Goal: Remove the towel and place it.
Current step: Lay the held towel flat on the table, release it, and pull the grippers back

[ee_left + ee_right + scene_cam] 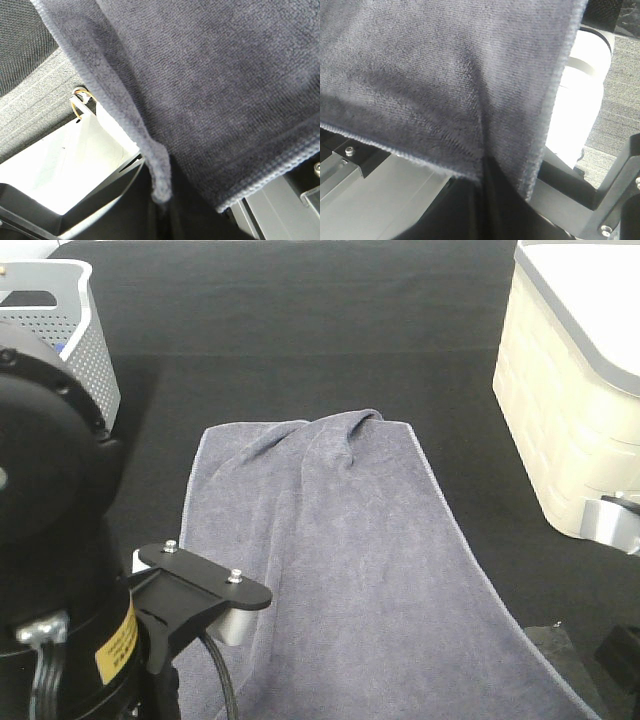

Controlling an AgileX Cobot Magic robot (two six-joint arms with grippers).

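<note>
Grey-purple terry towel (340,540) spreads over black table cover (300,320) from 6 o'clock to centre, far edge bunched. Left gripper (167,220) & right gripper (487,205) each clenched on a near corner, fabric gathering into the pinch. Towel is outside grey basket (70,340) at 10 o'clock and cream bin (570,390) at 2 o'clock, so removal prob. done; remaining: lay near edge down, let go.

Near end of the towel (330,570) past the exterior view's lower edge
</note>
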